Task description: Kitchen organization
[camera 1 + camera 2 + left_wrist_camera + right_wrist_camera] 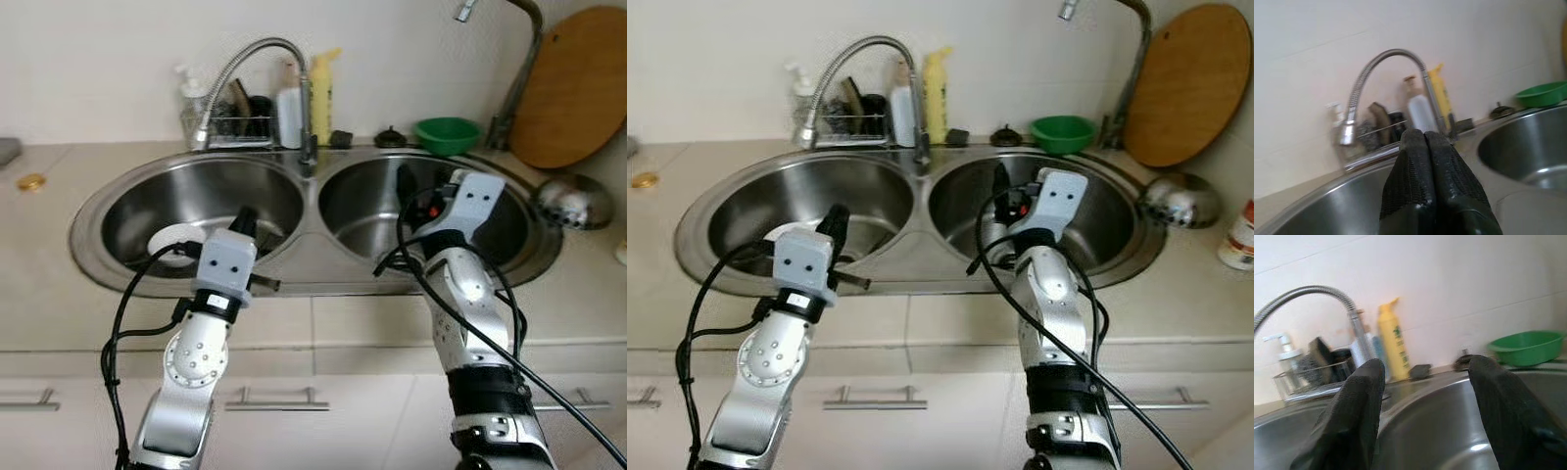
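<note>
Fingers (1425, 171) pressed together over sink (147, 255); labels unreadable.

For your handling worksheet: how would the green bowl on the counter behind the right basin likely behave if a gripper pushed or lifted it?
The green bowl looks like thin plastic, so it is probably light and would slide easily on the smooth counter. Its wide, low shape suggests it won't tip. The thin rim may flex when pinched.
</note>
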`<state>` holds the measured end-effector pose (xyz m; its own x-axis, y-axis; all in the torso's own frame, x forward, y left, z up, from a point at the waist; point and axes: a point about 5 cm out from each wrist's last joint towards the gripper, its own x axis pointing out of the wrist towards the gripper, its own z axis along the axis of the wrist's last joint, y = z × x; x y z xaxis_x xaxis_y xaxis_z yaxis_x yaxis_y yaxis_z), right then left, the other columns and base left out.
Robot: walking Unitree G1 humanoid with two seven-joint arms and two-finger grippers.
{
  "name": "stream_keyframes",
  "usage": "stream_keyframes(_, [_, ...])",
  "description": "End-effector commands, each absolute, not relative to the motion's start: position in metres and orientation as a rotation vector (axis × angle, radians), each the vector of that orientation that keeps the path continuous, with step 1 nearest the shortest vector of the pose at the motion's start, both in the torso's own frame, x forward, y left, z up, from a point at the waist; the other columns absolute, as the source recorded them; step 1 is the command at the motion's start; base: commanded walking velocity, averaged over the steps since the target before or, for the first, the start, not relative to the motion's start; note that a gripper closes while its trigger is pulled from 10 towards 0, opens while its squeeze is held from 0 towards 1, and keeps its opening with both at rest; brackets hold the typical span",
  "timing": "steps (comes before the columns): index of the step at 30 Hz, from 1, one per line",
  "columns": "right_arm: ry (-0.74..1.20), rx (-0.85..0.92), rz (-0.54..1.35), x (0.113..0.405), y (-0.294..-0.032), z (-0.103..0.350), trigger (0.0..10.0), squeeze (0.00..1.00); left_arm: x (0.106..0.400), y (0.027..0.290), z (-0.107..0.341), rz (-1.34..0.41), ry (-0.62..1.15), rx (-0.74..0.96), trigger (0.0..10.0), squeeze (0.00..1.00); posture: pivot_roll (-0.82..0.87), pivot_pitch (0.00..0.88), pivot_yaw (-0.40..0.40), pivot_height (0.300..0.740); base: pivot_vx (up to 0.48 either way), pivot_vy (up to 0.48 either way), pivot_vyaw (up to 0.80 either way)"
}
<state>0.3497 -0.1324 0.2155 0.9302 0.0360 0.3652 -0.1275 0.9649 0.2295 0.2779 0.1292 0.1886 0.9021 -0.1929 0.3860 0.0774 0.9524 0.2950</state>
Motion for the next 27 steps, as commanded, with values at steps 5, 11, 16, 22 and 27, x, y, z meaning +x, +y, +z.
stream_keyframes(5, [-0.393, 0.252, 0.126, 0.344, -0.118, 0.224, 10.0, 0.0, 0.279, 0.133, 0.189, -0.138, -0.424, 0.289, 10.0, 0.0, -0.05, 0.0, 0.023, 0.74, 0.0, 0.48, 0.0])
stream_keyframes(11, [-0.393, 0.249, 0.131, 0.342, -0.115, 0.224, 10.0, 0.0, 0.278, 0.131, 0.189, -0.14, -0.427, 0.289, 10.0, 0.0, -0.05, 0.0, 0.02, 0.74, 0.0, 0.48, 0.0])
stream_keyframes(16, [-0.399, 0.234, 0.123, 0.34, -0.116, 0.225, 10.0, 0.0, 0.278, 0.132, 0.189, -0.14, -0.426, 0.289, 10.0, 0.0, -0.05, 0.0, 0.019, 0.74, 0.0, 0.48, 0.0])
stream_keyframes(22, [-0.421, 0.194, 0.141, 0.335, -0.112, 0.224, 10.0, 0.0, 0.278, 0.132, 0.189, -0.137, -0.428, 0.29, 10.0, 0.0, -0.05, 0.0, 0.018, 0.74, 0.0, 0.48, 0.0])
stream_keyframes(27, [-0.407, 0.19, 0.154, 0.332, -0.108, 0.219, 10.0, 0.0, 0.278, 0.131, 0.188, -0.141, -0.428, 0.291, 10.0, 0.0, -0.06, 0.0, 0.021, 0.74, 0.0, 0.48, 0.0])
